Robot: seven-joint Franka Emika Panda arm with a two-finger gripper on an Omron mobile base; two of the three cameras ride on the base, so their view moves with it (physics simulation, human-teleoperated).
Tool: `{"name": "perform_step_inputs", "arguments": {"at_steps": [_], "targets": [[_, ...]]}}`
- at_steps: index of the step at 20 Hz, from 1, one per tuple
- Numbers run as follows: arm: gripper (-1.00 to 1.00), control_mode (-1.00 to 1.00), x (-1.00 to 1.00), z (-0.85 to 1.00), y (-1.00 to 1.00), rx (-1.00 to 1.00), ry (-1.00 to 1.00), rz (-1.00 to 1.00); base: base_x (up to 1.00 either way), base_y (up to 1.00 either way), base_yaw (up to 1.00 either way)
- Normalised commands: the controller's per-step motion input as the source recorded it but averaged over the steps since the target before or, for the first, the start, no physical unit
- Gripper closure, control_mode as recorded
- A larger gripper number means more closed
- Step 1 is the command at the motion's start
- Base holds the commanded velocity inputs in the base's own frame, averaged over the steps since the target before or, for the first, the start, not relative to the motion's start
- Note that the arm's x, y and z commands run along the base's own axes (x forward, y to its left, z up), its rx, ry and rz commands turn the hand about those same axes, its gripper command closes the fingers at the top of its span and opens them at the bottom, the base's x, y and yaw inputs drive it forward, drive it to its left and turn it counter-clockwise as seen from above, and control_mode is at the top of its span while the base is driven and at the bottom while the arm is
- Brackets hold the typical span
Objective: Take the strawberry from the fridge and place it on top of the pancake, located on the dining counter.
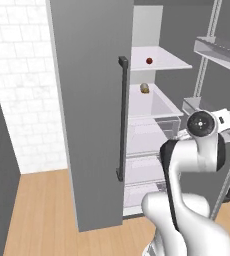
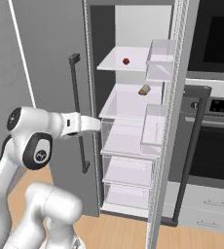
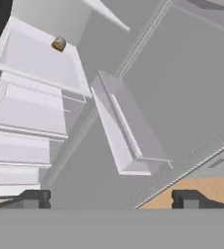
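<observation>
Jaws: two small dark finger tips (image 3: pixel 36 198), spread wide apart at the bottom of the hand view, with nothing between them. Midpoint of the gripper (image 3: pixel 111 199) faces bare grey fridge interior and open door.
Gripper position: in the right base view the white hand reaches level toward the front edge of the clear drawer, just at the fridge opening; whether it touches anything I cannot tell.
Arm: white Franka arm with dark joints (image 2: pixel 33 141), elbow folded, forearm pointing into the fridge.
Ahead of the jaws: white door bin (image 3: pixel 128 131) hung on the inside of the open right door, seen tilted in the hand view.
Small tan-brown cylinder (image 2: pixel 144 90): lies on the second white shelf (image 2: pixel 126 104), toward its back; also seen at (image 1: pixel 144 88) and (image 3: pixel 59 44).
Strawberry: tiny dark red roundish fruit (image 2: pixel 126 61), resting on the top white shelf (image 2: pixel 114 63), near the middle; also at (image 1: pixel 149 61). It is one shelf above the cylinder and well above the gripper, well apart from it.
Fridge: tall matte grey two-door cabinet (image 1: pixel 87 115); right door swung open, left door shut, long dark vertical bar handle (image 1: pixel 122 117) on it. Clear drawers (image 2: pixel 128 170) stacked below the shelves.
Surroundings: black-glass wall oven (image 2: pixel 216 44) to the right of the fridge, light wood floor (image 1: pixel 42 215), white tiled wall (image 1: pixel 22 75) to the left.
</observation>
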Motion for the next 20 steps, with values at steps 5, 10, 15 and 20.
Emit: {"name": "perform_step_inputs", "arguments": {"at_steps": [5,10,15,20], "targets": [[-1.00,-1.00,-0.51,-0.29,0.79,0.16,-0.19,0.00,0.00,0.00,0.00],[-1.00,-1.00,-0.62,-0.25,0.47,0.31,-0.21,0.04,0.00,0.00,0.00],[-1.00,-1.00,-0.26,-0.20,0.16,0.38,-0.08,0.18,0.00,0.00,0.00],[-1.00,-1.00,-0.02,-0.08,0.00,0.15,-0.04,0.12,0.00,0.00,0.00]]}}
